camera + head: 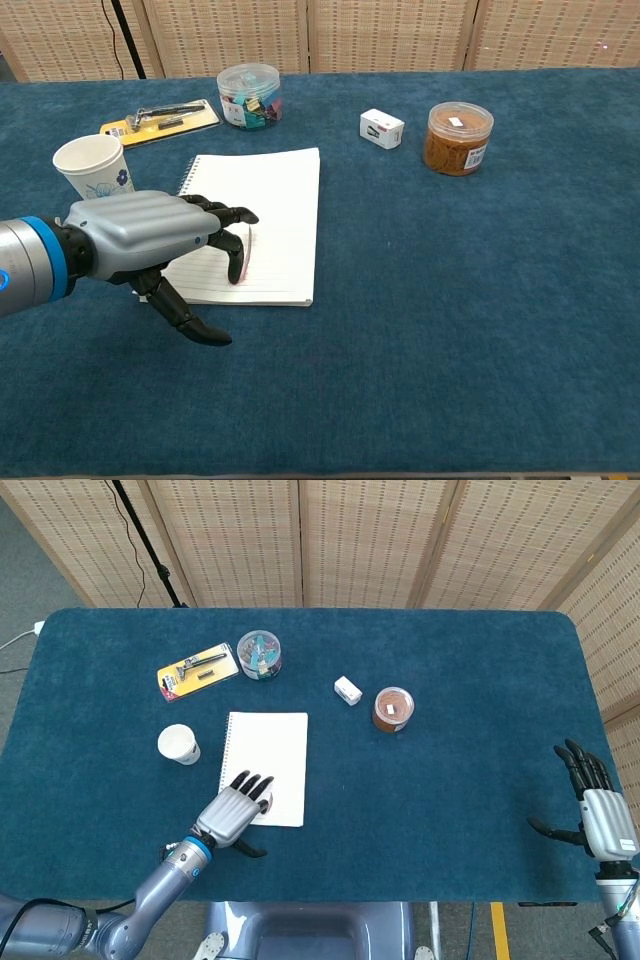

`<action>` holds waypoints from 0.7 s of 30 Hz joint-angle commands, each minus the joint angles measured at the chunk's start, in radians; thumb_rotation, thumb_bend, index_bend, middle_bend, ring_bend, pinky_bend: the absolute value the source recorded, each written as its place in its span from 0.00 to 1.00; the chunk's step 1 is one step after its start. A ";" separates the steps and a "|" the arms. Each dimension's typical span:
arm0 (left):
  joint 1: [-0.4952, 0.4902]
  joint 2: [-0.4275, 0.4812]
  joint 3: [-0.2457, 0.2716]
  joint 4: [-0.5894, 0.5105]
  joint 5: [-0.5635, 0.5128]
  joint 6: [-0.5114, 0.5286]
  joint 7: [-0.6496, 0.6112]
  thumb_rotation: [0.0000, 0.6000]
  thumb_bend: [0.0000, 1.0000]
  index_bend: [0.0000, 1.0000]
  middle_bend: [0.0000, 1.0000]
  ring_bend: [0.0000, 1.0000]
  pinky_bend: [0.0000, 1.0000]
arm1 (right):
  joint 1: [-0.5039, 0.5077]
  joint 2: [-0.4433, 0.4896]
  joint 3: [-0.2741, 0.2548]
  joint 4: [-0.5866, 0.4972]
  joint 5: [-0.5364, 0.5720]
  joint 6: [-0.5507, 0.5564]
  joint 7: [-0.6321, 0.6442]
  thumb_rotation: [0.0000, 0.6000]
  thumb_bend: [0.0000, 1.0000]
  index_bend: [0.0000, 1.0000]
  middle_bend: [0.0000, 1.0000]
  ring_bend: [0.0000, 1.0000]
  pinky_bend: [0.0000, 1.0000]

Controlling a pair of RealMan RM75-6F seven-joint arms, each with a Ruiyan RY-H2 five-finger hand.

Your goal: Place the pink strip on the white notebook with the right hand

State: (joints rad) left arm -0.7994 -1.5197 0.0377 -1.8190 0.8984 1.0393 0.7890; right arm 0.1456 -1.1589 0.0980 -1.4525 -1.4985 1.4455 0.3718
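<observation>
The left hand (pixel 150 240) is low over the near part of the white notebook (pixel 280 200). Its fingers (pixel 232 216) are bent down a little and spread, and the tips touch the page. The thumb sticks out toward the near edge of the table (pixel 450 330), over the blue cloth. The pink strip (pixel 247 248) lies on the notebook page, right by the fingertips and partly hidden under them. Only a thin pink line shows. I cannot tell if the fingers are pinching the strip or just touching it.

The right hand (pixel 600 815) is far away from the notebook, at the other side of the table near the edge. Its fingers are straight and apart, and it holds nothing.

Just past the left hand, on its outer side, stands a paper cup (pixel 95 165). Further away from the hand are a yellow card with a razor (pixel 160 117) and a clear tub of clips (pixel 249 95). Off toward the right hand's side sit a small white box (pixel 381 128) and a jar with brown stuff (pixel 457 138)
</observation>
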 commanded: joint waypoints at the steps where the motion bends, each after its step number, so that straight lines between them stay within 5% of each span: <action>1: -0.001 0.004 -0.005 0.010 -0.008 -0.002 -0.006 0.45 0.00 0.37 0.00 0.00 0.00 | 0.001 -0.001 -0.002 -0.001 -0.003 -0.001 -0.002 1.00 0.00 0.01 0.00 0.00 0.00; 21: -0.009 0.002 0.000 -0.001 0.013 -0.011 -0.019 0.45 0.00 0.37 0.00 0.00 0.00 | -0.001 0.003 -0.003 -0.008 -0.003 -0.002 -0.002 1.00 0.00 0.01 0.00 0.00 0.00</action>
State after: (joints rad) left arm -0.8077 -1.5171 0.0374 -1.8195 0.9110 1.0277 0.7692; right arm 0.1451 -1.1561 0.0954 -1.4602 -1.5017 1.4440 0.3698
